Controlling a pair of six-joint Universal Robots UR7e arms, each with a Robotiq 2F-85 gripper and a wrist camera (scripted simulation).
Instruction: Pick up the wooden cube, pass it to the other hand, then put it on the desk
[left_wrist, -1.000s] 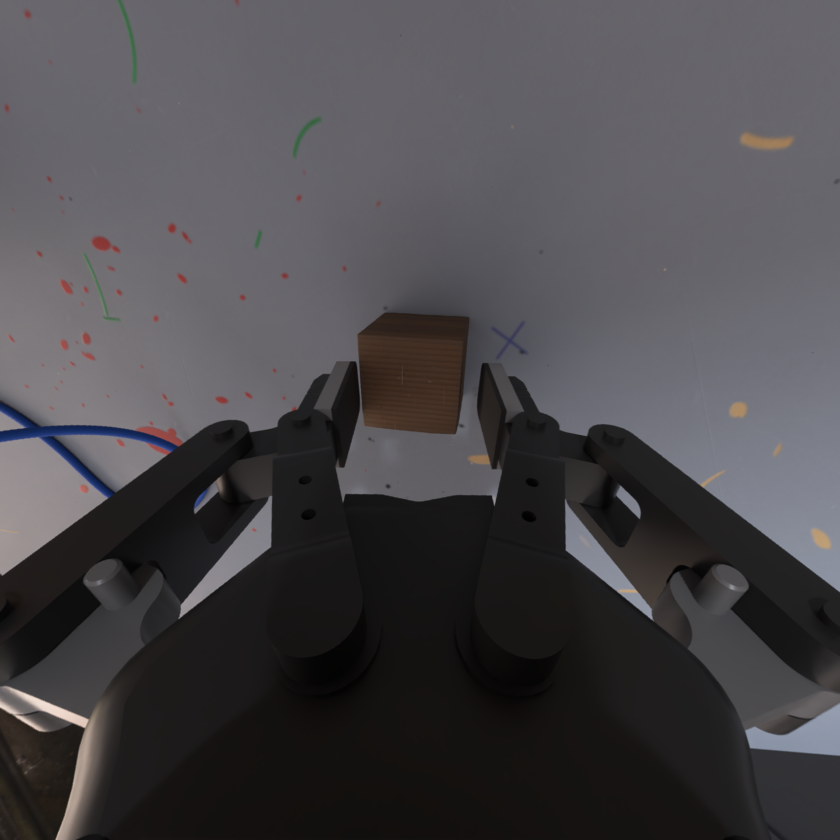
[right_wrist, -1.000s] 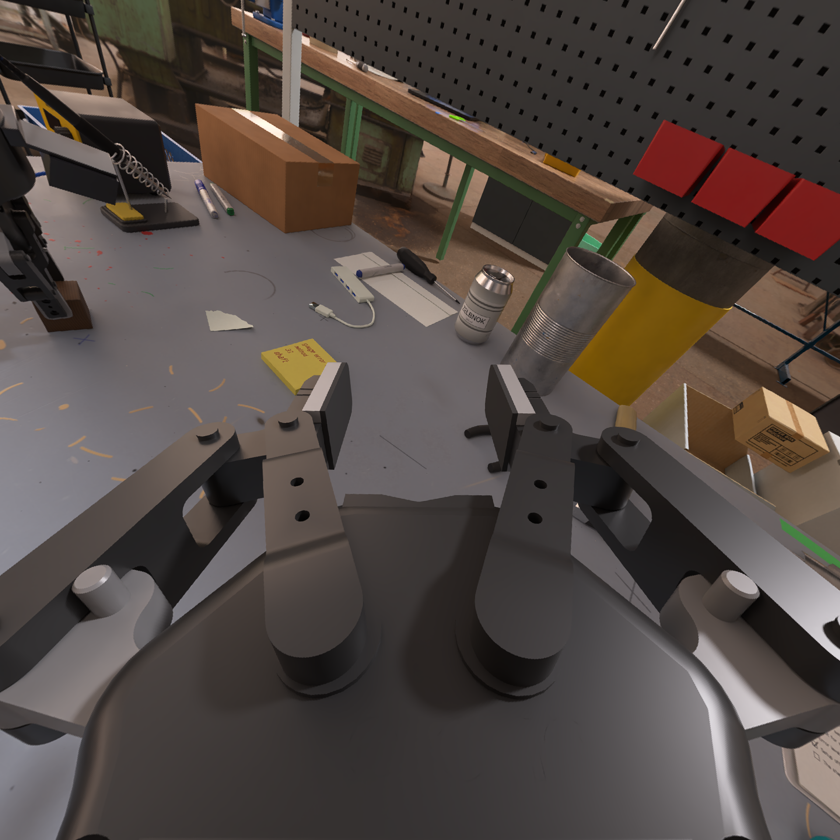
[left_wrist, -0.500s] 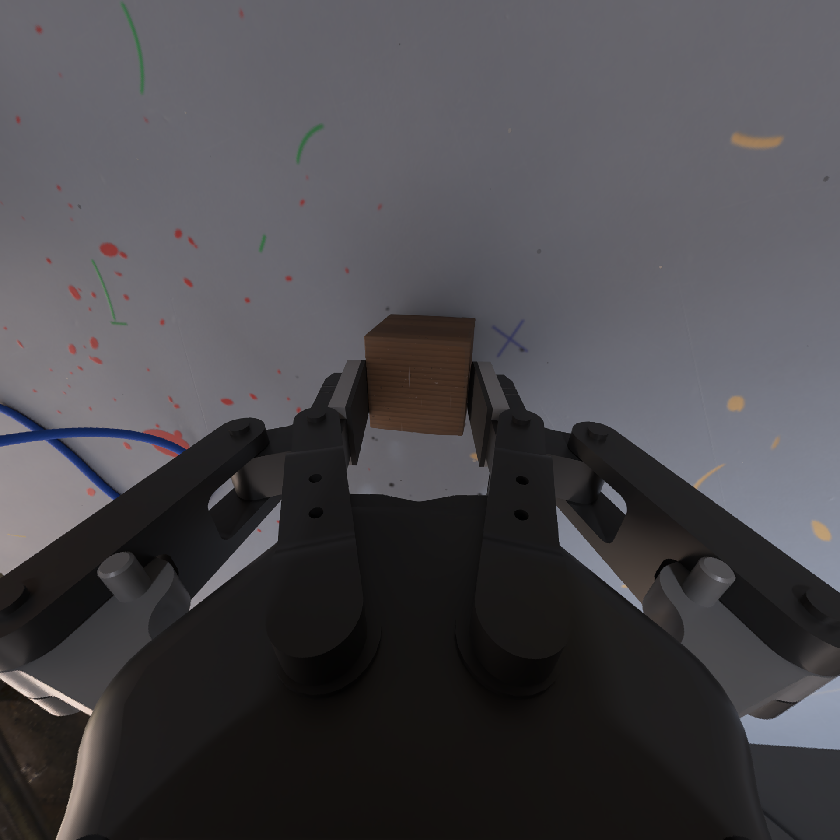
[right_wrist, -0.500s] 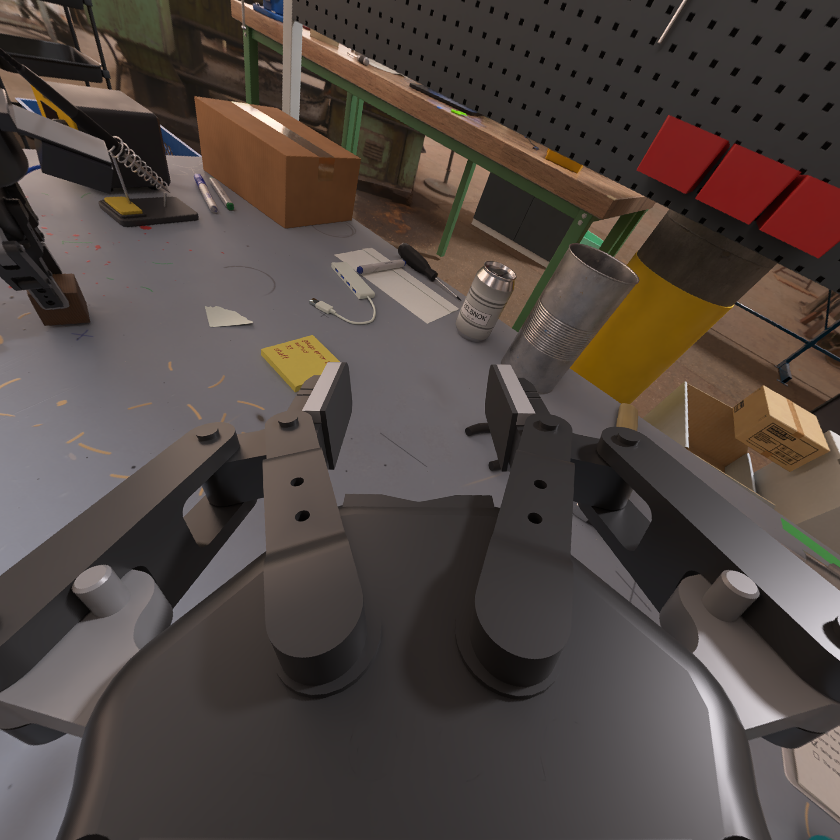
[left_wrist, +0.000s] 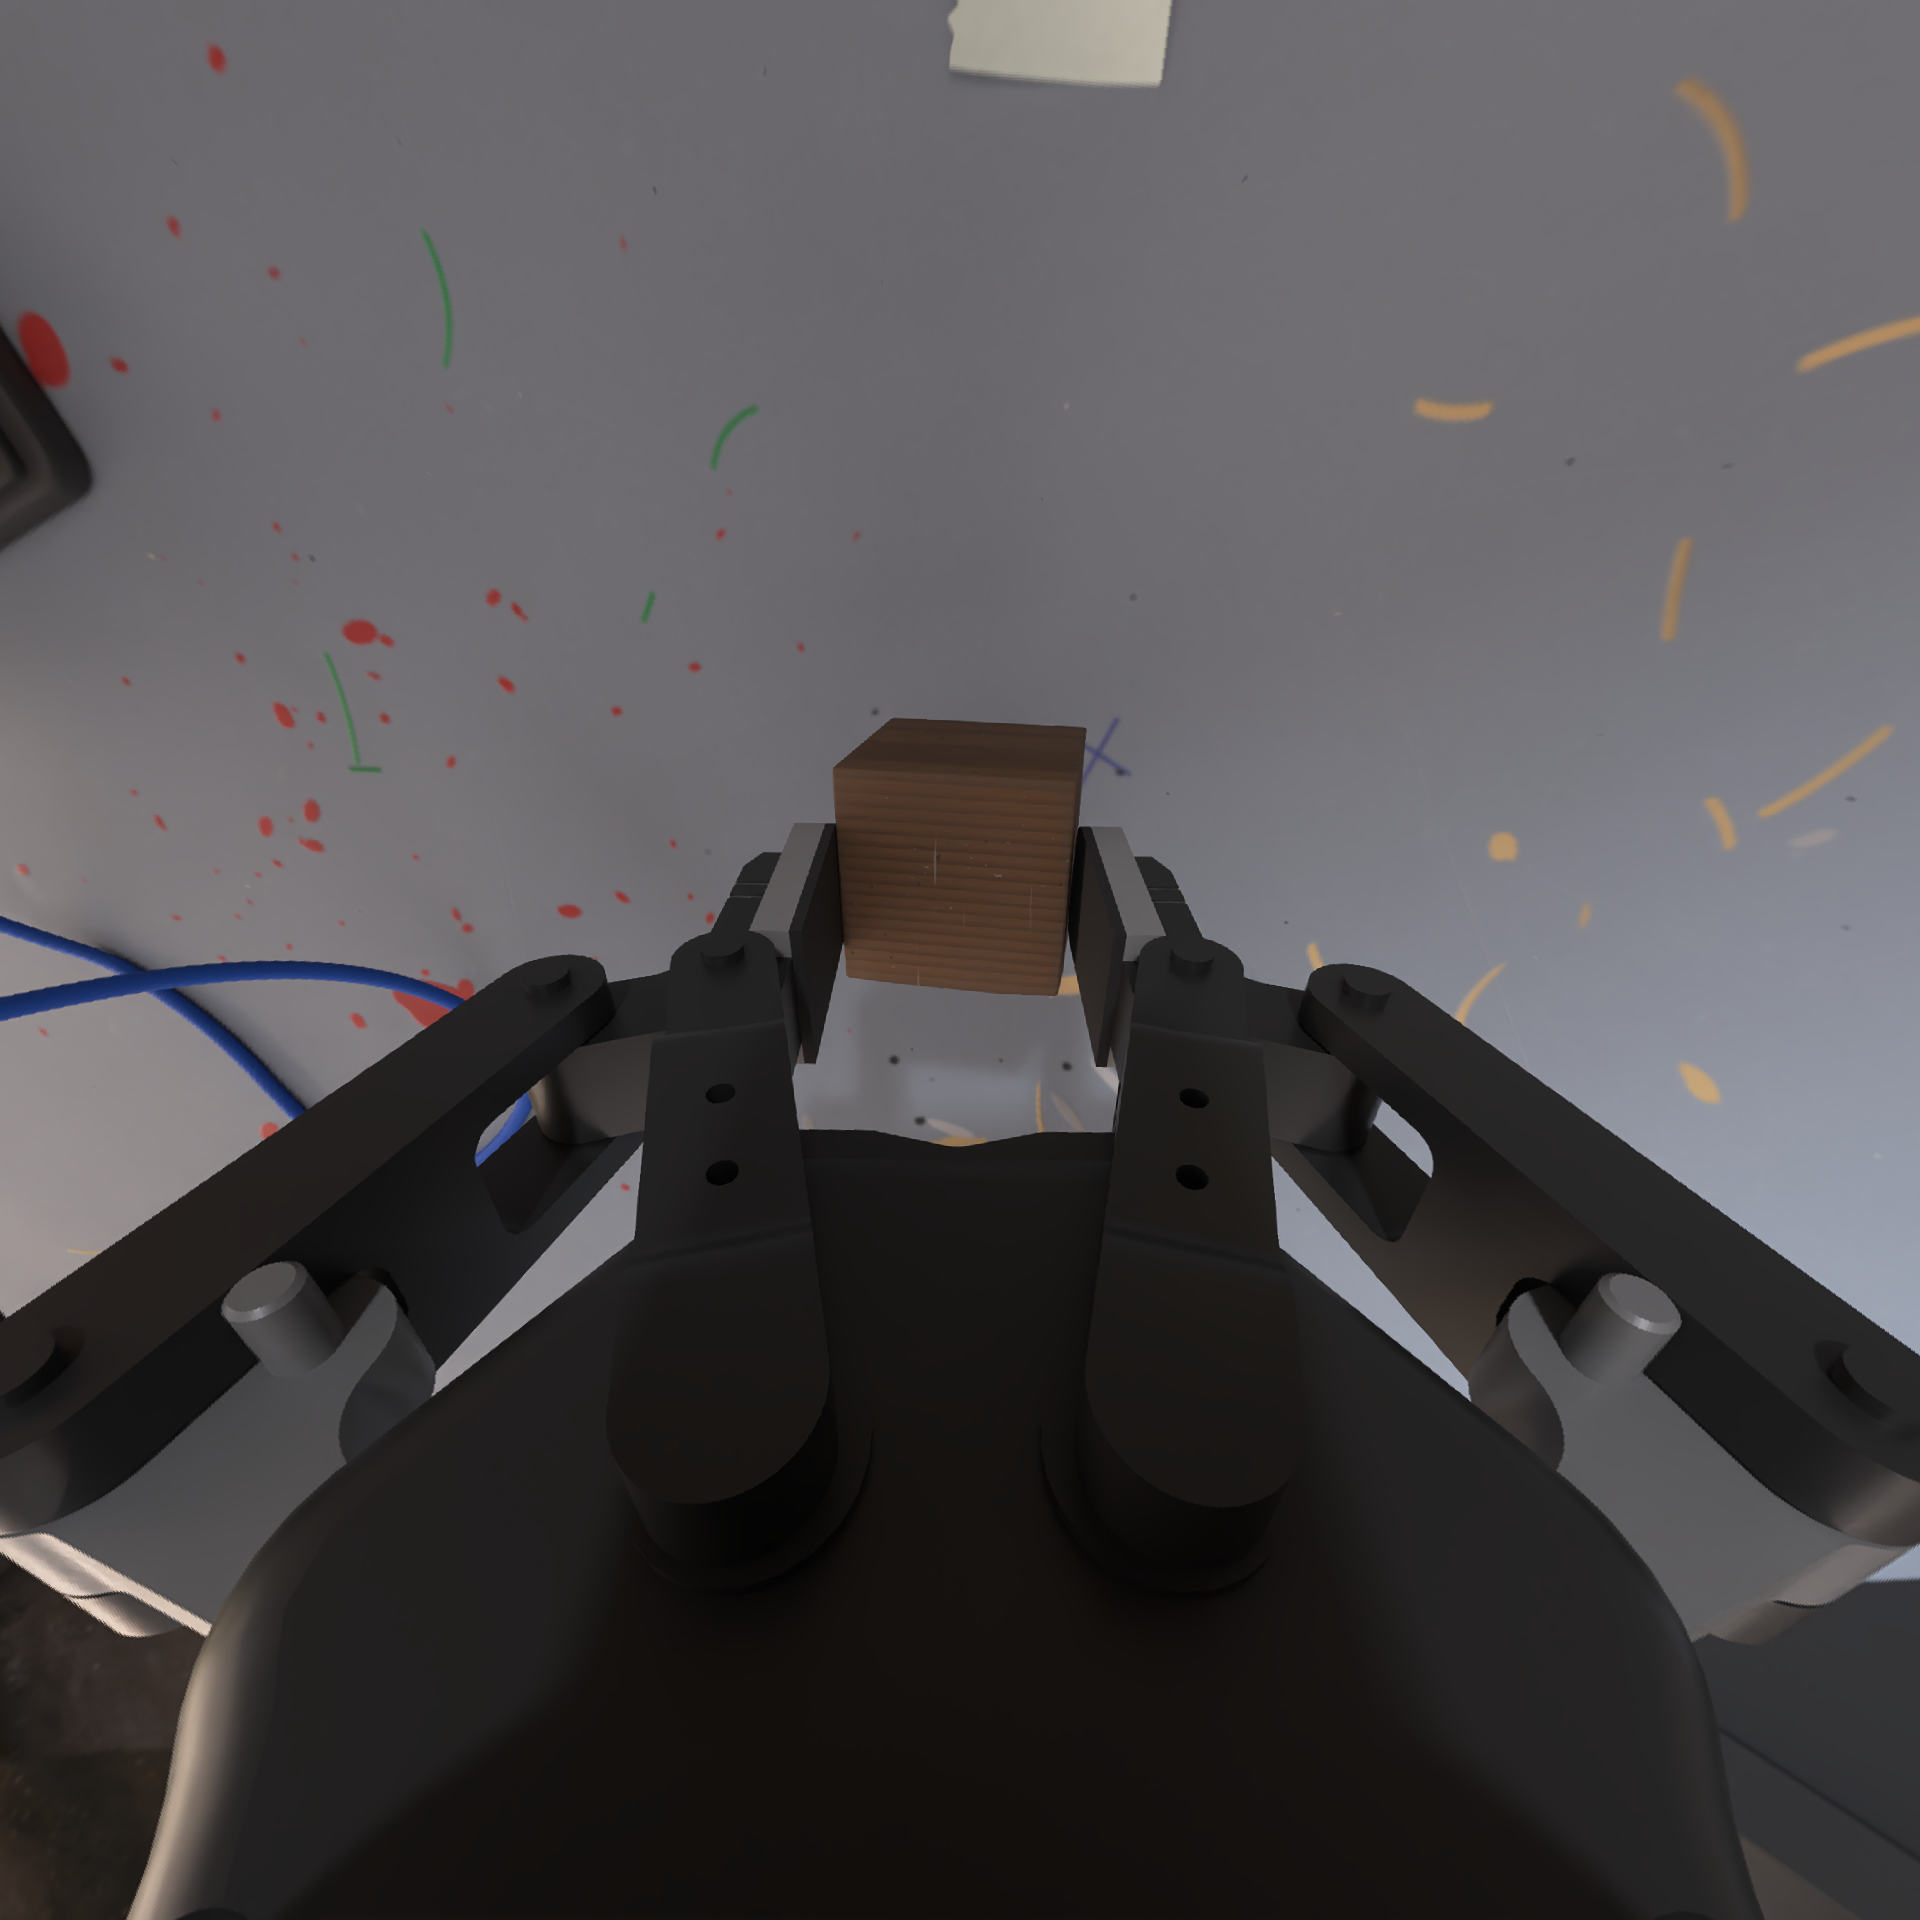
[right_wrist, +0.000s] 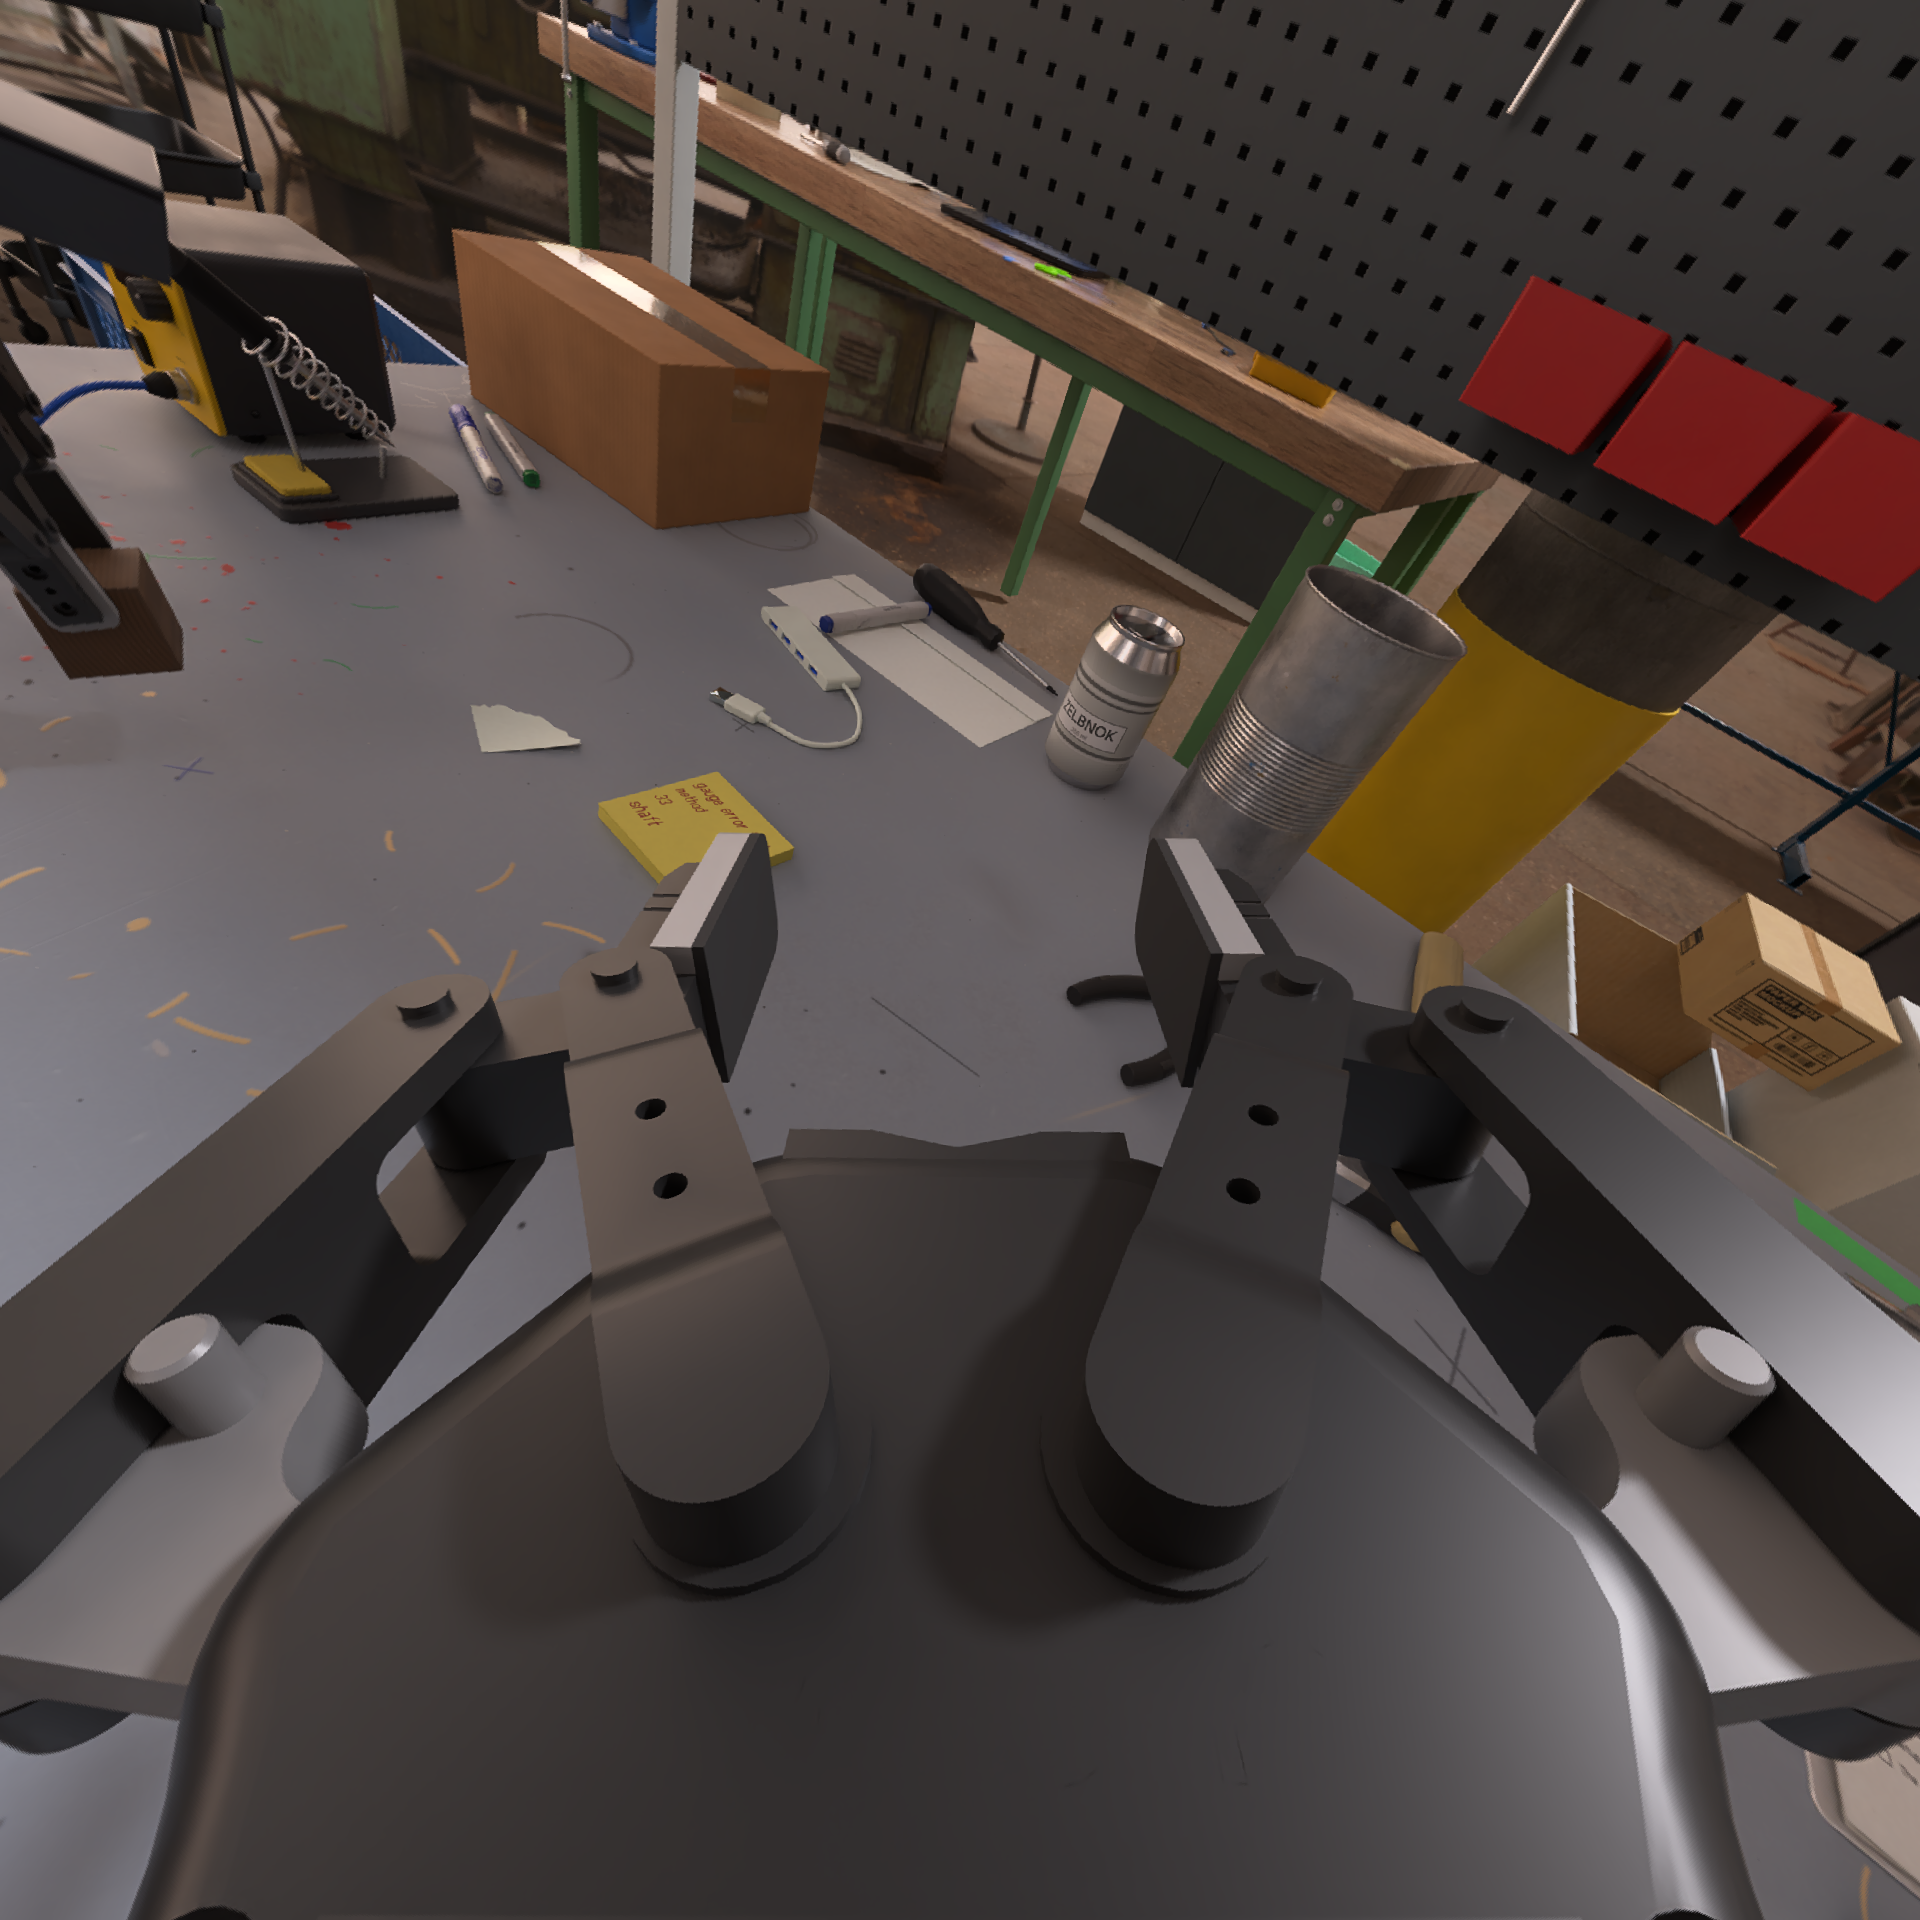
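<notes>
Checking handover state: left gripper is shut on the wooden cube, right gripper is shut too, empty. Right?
Not quite. The right gripper is open, jaws wide apart and empty, as the right wrist view shows. The left gripper is indeed shut on the wooden cube.

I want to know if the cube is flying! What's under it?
Only air and grey desk. The cube hangs between the left gripper's fingers, with a blue cross drawn on the desk below. Its underside is not visible.
</notes>
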